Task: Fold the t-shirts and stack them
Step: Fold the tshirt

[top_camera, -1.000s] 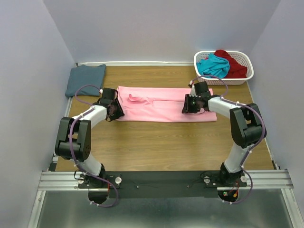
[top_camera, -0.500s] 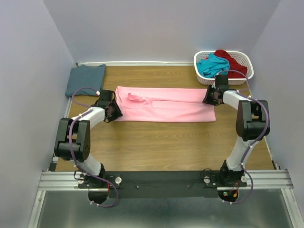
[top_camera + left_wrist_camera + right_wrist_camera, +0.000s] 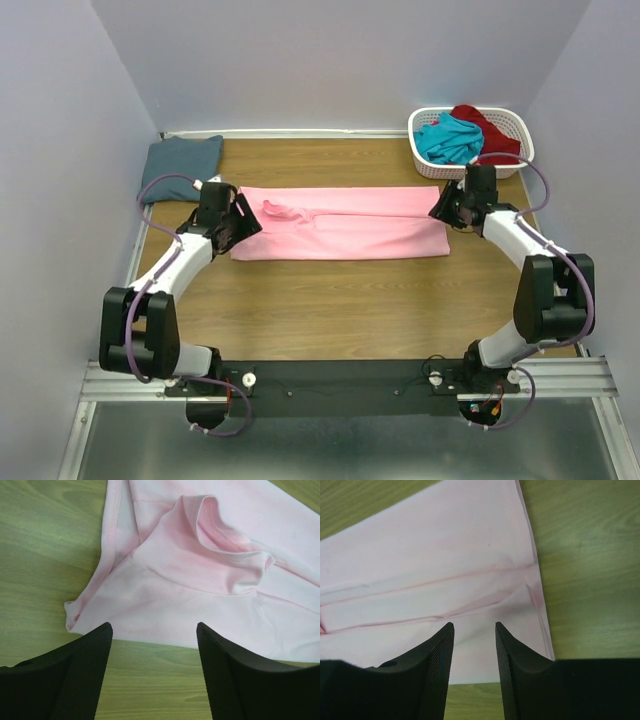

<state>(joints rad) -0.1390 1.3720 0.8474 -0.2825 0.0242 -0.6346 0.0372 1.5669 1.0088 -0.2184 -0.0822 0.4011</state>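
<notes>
Your one container, the white slotted plastic basket [image 3: 428, 165], sat at the far right corner of the wooden counter [image 3: 330, 300]. It held two crumpled tees that touched each other. A teal cloth t-shirt [image 3: 448, 138] lay toward its left, and a dark red cloth t-shirt [image 3: 492, 138] lay toward its right and back.

Two more tees lay outside the basket. A slate blue-grey cloth t-shirt [image 3: 180, 167] was folded into a pad at the far left corner. The light pink cloth t-shirt [image 3: 350, 222] was folded into a long flat band running left to right across the middle of the counter. That made four tees, one basket and two grippers.

Your left gripper [image 3: 154, 630] stood at the band's left end, over the near left corner of the pink cloth. Its jaws were spread wide with nothing between them. Beyond them the neck opening bunched up in a loose fold.

Your right gripper [image 3: 474, 626] stood at the band's right end, near the basket's front wall. Its jaws were parted by a narrower gap and gripped nothing. The pink hem edge and its fold creases showed between and beyond them. Neither gripper touched the cloth.
</notes>
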